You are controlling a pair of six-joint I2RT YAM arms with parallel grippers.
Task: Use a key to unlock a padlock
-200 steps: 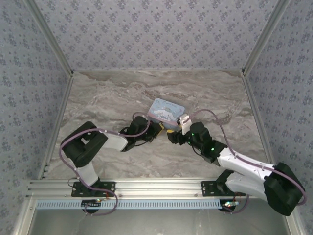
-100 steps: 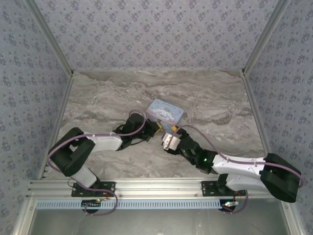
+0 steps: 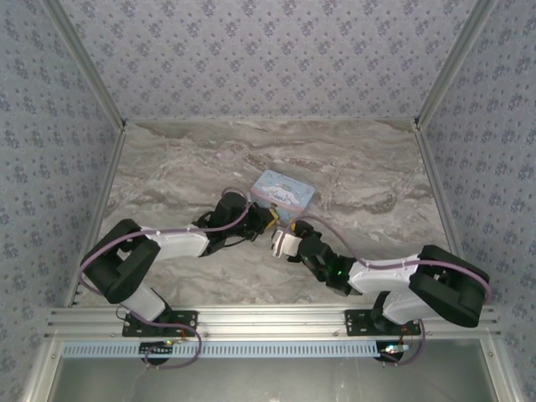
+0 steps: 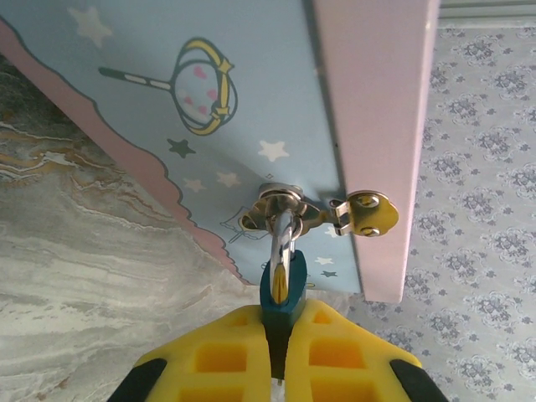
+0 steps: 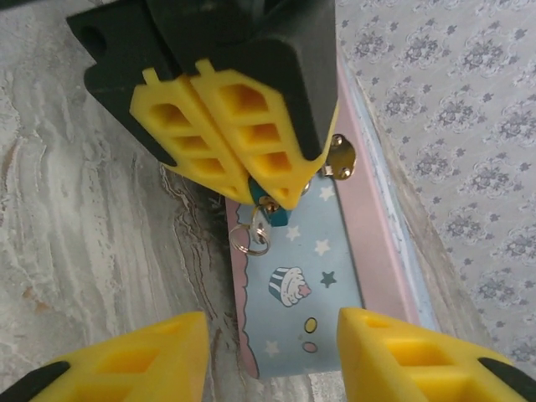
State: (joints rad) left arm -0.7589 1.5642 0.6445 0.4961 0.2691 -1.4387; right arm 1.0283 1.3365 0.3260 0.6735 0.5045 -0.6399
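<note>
The small teal padlock (image 4: 283,289) hangs by its silvery loop from the clasp (image 4: 285,205) of the pale blue tin box (image 4: 251,100). My left gripper (image 4: 280,318) is shut on the padlock's body. From the right wrist, the padlock (image 5: 277,217) peeks out below the left gripper's yellow fingers (image 5: 226,117). The small silvery key (image 5: 259,226) with its wire ring (image 5: 249,240) hangs at the padlock's lower end. My right gripper (image 5: 272,352) is open a short way in front of the key, with nothing between its fingers. From above, both grippers (image 3: 270,220) (image 3: 283,243) meet at the box's near corner.
The tin box (image 3: 285,193) lies on the marble-patterned table (image 3: 167,176), its side with the cupcake print (image 5: 289,286) facing the right gripper. Patterned walls (image 3: 268,59) close in the back and both sides. Open table lies left, right and behind the box.
The right arm has swung down and left, bringing its gripper in front of the padlock and key, and its jaws have narrowed. The left gripper has stayed shut on the padlock.
</note>
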